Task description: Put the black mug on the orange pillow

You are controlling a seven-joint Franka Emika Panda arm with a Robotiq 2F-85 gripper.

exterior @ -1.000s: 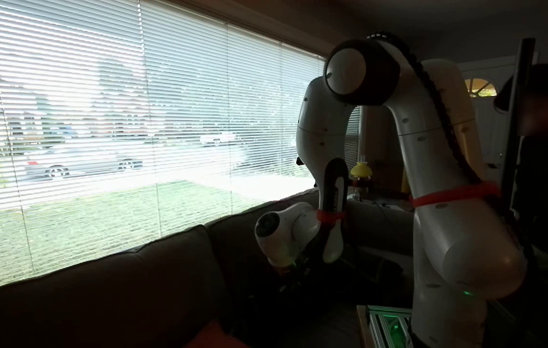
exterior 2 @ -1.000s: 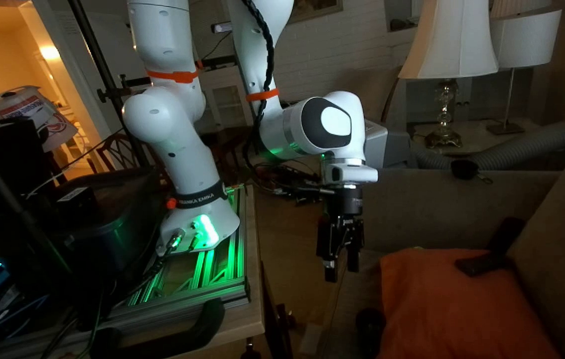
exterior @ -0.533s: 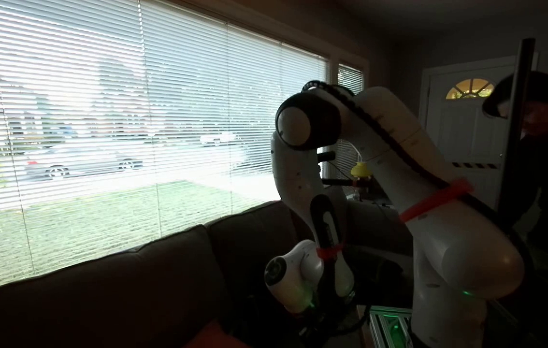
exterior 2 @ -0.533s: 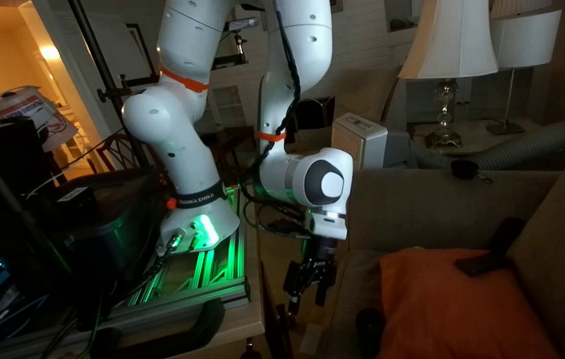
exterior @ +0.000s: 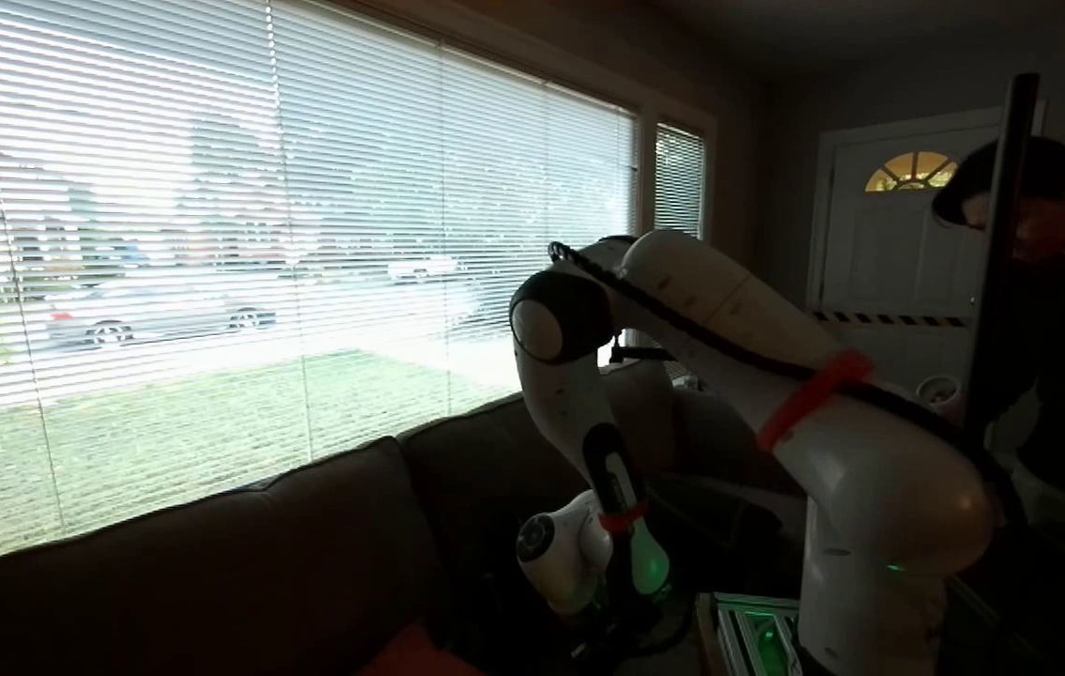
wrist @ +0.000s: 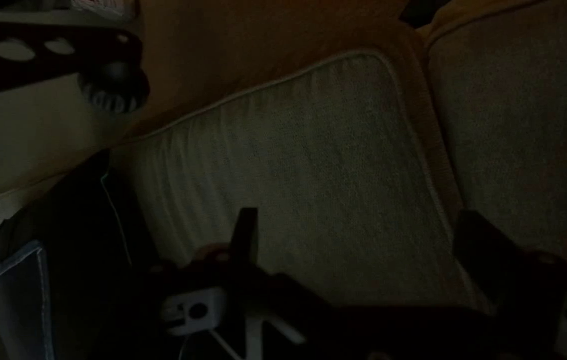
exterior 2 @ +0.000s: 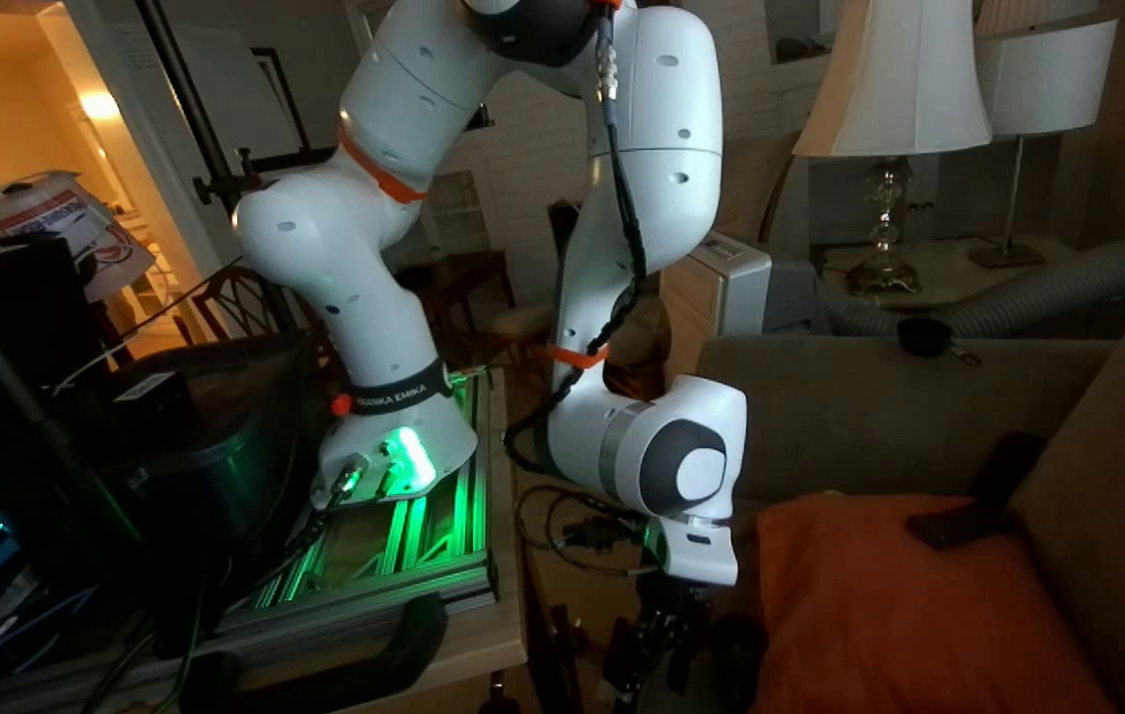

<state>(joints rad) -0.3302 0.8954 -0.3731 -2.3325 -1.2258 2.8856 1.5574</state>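
Black and rounded, what seems the mug [exterior 2: 738, 650] sits low in an exterior view, right of centre, longer up the frame than across, just left of the orange pillow [exterior 2: 910, 605]. Further left hangs the claw [exterior 2: 653, 676], spread, only sofa [wrist: 333, 165] showing in its gap. Its reach likely goes rightward there; depth I cannot tell.

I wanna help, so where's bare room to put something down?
The middle of the orange pillow is bare, between the black mug, the sofa back and a dark flat thing near one corner. Beside the pillow looks crowded: the open gripper hangs near the mug.
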